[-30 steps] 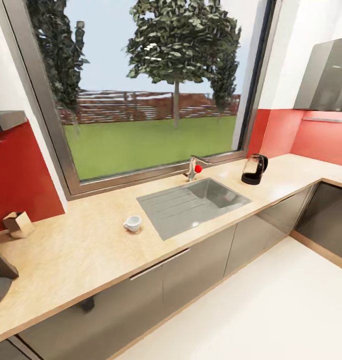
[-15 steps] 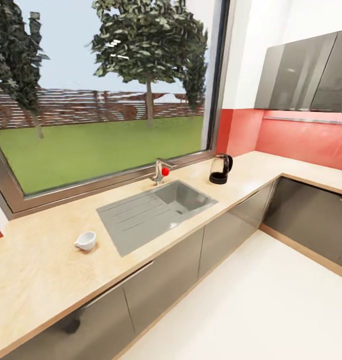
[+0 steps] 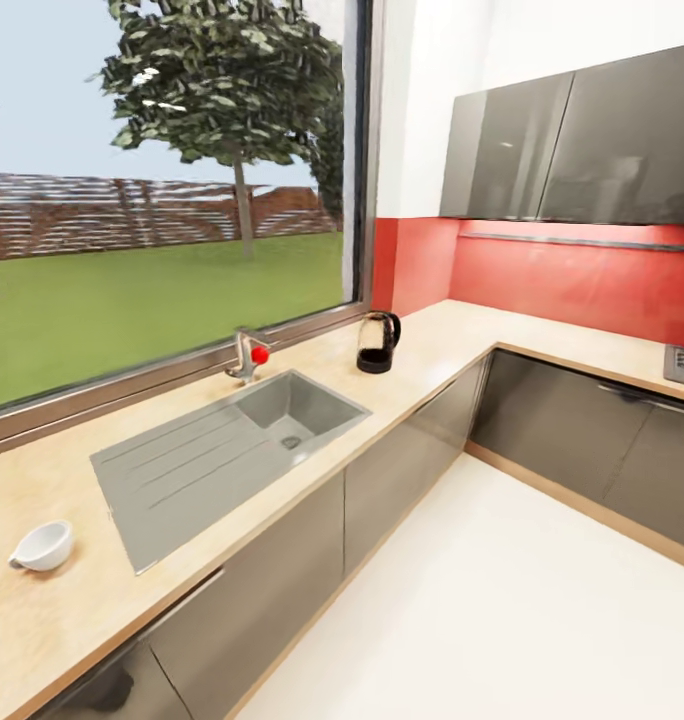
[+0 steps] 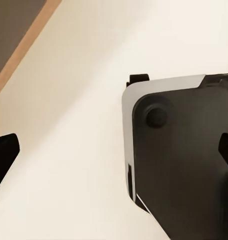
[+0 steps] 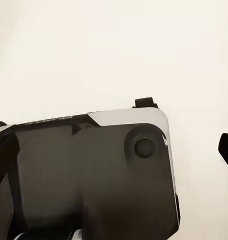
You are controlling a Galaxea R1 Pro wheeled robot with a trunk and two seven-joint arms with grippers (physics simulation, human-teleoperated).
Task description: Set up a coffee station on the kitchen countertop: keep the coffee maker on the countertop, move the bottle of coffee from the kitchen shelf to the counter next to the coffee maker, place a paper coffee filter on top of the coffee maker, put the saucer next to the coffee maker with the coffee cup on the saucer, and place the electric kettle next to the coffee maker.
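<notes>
I'm looking down the run of countertop (image 3: 422,345) with both arms tucked low for travel, which is why each wrist camera shows pale floor and the dark plate of my own base. The left gripper (image 4: 114,150) has one dark fingertip at each side edge of its frame, so its jaws stand wide with nothing between them. The right gripper (image 5: 116,145) reads the same, wide and empty.

The electric kettle (image 3: 378,343) stands upright in the middle of the head frame, on the counter just beyond the sink (image 3: 222,450), near the red backsplash corner. The coffee cup (image 3: 44,545) stands upright at the lower left, on bare counter just beside the sink's draining board, with no saucer under it. The faucet (image 3: 247,355) with its red knob sits behind the basin below the window.

I judge this a transit moment: nothing is in hand, and either item would need me closer before reaching.
</notes>
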